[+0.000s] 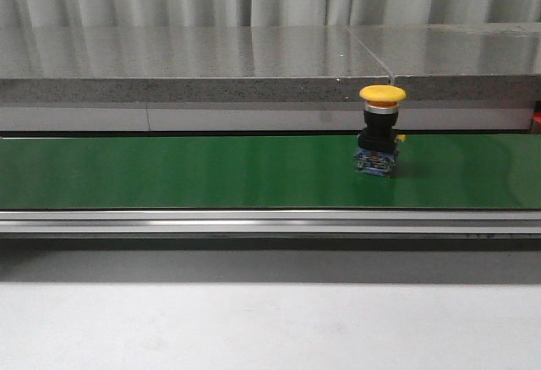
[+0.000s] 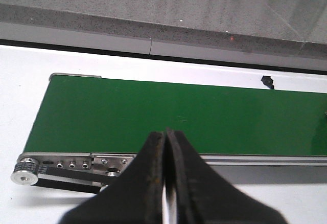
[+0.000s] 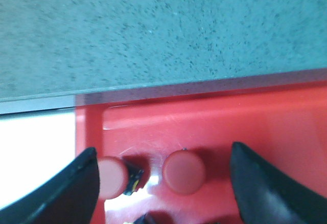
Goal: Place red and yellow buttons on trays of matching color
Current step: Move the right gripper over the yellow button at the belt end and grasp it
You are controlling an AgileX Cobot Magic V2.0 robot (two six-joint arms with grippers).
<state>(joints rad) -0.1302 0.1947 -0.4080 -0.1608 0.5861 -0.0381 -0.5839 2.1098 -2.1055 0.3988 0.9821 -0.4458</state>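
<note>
A yellow button is seen standing upright on the green belt, right of the middle in the front view, with its mushroom cap on top and a black and blue body beneath. The right gripper is spread wide and holds nothing; it hangs over the red tray, where 2 red buttons are seen between its fingers, one of them close to the left-hand finger as pictured. The left gripper is pressed together with nothing between its fingers and is held back in front of the belt, pointing across it, well to the right of the belt's end roller. No yellow tray can be found in any view, so its place cannot be told. Several risks are judged likely. If the belt is running, the yellow button may be carried past before an arm is brought to it. The button is tall and top-heavy, so it could be tipped by a grazing finger or by a grip taken on the rounded cap. The left gripper would have to be opened before any approach, otherwise the button would simply be pushed over. The red buttons in the tray could be knocked if the right gripper is lowered or swung low on leaving.
</note>
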